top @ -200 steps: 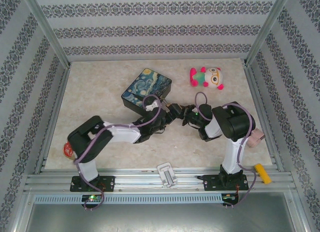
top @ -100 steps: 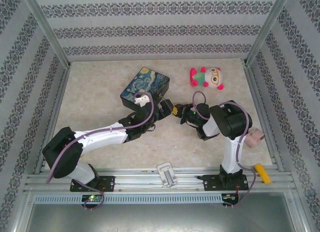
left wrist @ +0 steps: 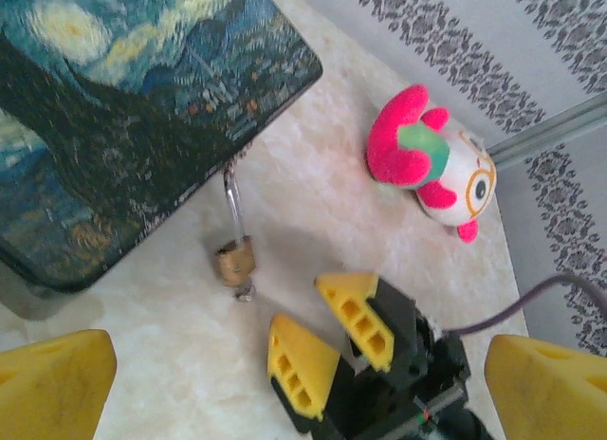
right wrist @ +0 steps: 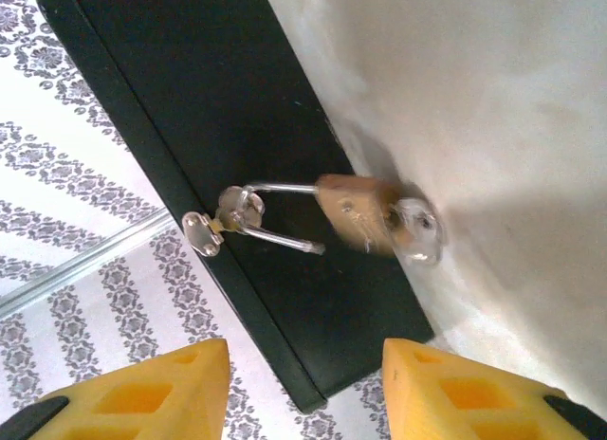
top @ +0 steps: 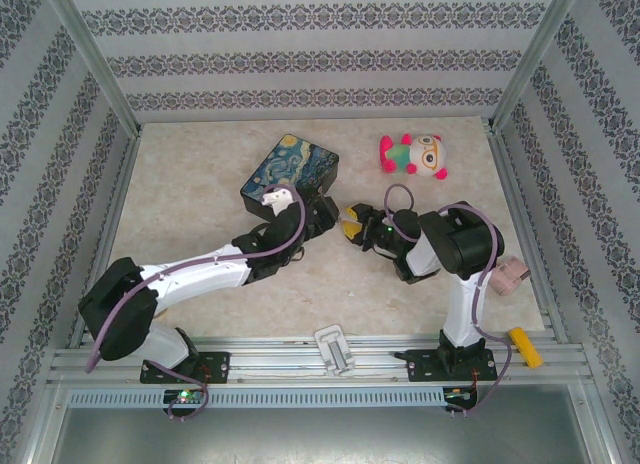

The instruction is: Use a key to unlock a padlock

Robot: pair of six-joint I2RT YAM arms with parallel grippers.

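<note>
A pale marbled table (top: 200, 184) sits inside three walls (top: 300, 54) papered in grey patterned stripes, framed by aluminium rails. On it are one tin (top: 292, 169) painted with a swirling night sky, one pink and white plush toy (top: 412, 155) well apart from it towards the far right, and one small brass padlock (left wrist: 234, 260).

The padlock lies on the table just beside the tin's dark side wall, between the tin and the right gripper (top: 350, 224). Its thin silvery shackle (right wrist: 275, 189) passes through the one latch (right wrist: 204, 227) on that wall. In the right wrist view one leg of the shackle runs into the brass body while the other ends free in the air, so the shackle looks released. The body is blurred. One small silvery piece, the key (right wrist: 417, 233), sticks out of its bottom end, too blurred to make out further.

Two arms meet here. The right gripper points at the padlock from near by, its two yellow fingers (left wrist: 365, 317) parted about halfway with nothing between them and apart from the lock. The left gripper (top: 325, 216) hovers over the tin's near corner, its two fingers (left wrist: 52, 388) spread wide and gripping nothing.

One white piece (top: 335, 349) and one yellow piece (top: 525, 346) rest at the front rail.
</note>
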